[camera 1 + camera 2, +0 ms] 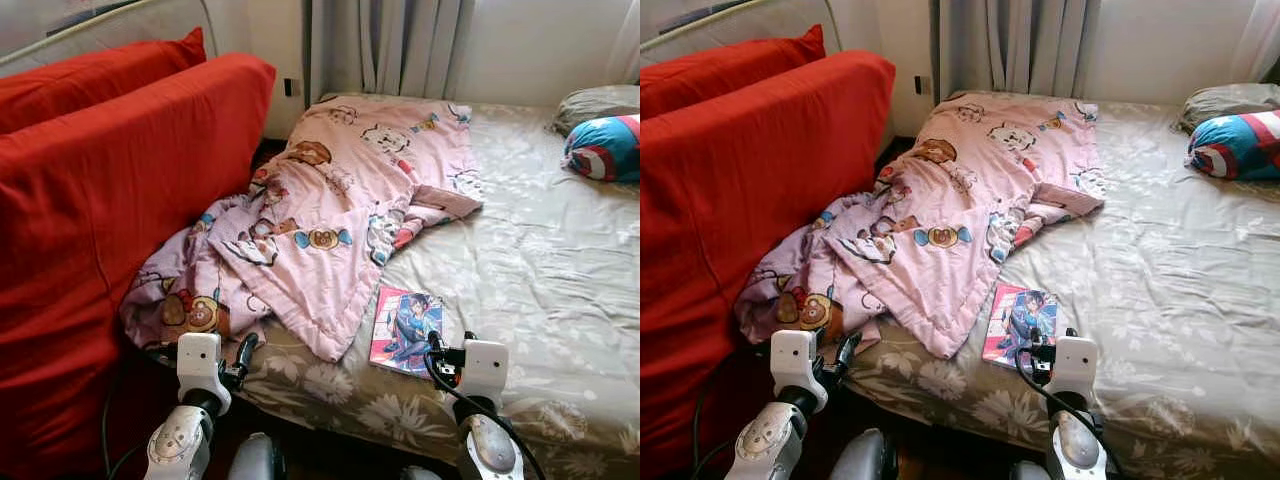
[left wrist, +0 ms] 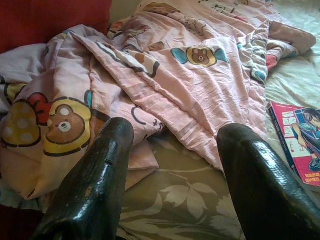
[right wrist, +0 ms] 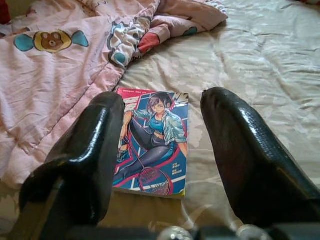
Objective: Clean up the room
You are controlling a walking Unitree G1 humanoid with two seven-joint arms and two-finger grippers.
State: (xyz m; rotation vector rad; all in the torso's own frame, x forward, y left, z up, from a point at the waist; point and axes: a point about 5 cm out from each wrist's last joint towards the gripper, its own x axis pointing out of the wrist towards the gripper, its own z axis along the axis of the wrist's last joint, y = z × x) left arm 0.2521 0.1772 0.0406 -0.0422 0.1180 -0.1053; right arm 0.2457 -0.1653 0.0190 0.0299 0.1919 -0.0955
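R gripper (image 3: 160,150) was wide open, nothing held, hovering just short of the comic book (image 3: 152,142) lying flat on the bed (image 1: 540,290) near its front edge. L gripper (image 2: 175,180) also open and empty, pointed at the rumpled pink blanket (image 1: 330,210), whose edge lay just beside the book. Red cushions (image 1: 110,190) stood along the robot's left, w/ a blue-red pillow (image 1: 605,148) at the far right corner.

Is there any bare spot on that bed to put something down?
Yes: the bedsheet lies bare between the pink blanket, the comic book and the blue pillow. The side toward the red cushions is crowded with rumpled blanket.
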